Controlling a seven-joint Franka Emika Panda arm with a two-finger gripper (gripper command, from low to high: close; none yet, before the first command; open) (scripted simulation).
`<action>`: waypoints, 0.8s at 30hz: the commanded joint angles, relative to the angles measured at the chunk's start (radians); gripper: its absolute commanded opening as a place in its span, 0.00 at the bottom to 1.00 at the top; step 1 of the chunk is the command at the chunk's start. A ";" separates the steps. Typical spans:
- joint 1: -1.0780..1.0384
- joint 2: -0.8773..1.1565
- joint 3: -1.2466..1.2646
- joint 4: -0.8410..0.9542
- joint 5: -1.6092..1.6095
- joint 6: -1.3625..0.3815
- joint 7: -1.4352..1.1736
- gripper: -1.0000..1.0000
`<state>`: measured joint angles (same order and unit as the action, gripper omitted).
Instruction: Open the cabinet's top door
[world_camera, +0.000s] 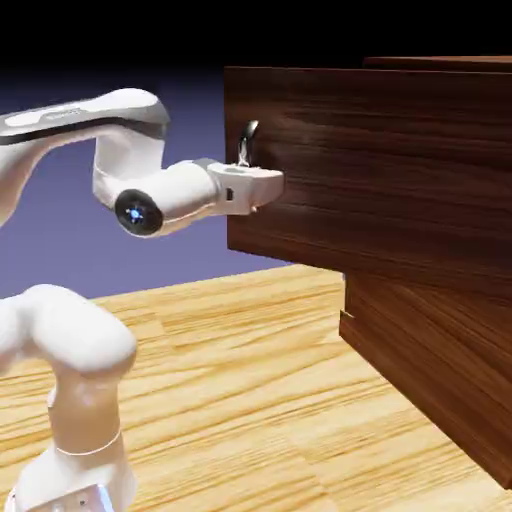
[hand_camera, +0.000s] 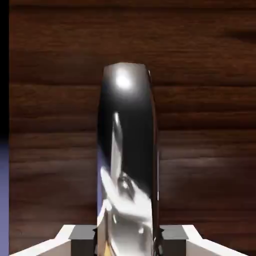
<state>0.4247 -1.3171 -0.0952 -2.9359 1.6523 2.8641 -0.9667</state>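
Between the claw (hand_camera: 128, 240)'s fingertips, clenched on it, stands the handle (hand_camera: 125, 130), with the top door (world_camera: 360, 170) just beyond; we should keep that grip square and draw back along the door's arc, avoiding twisting.

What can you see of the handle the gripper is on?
The handle is a slim, upright, shiny bar, metal by its look, mirroring the white arm. Its free top is blunt, curving off the dark wood-grain top door near the edge. The gripper has its fingertips closed on either side of it, hiding the lower part in the exterior view.
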 joint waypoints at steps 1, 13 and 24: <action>-0.010 -0.020 -0.008 -0.013 -0.043 -0.016 0.036 0.00; -0.284 -0.263 -0.255 -0.103 -0.555 -0.441 0.342 0.00; -0.425 -0.258 -0.651 0.042 -0.923 -0.897 0.383 0.00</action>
<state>-0.0005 -1.5754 -0.7465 -2.8938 0.7297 1.9662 -0.5842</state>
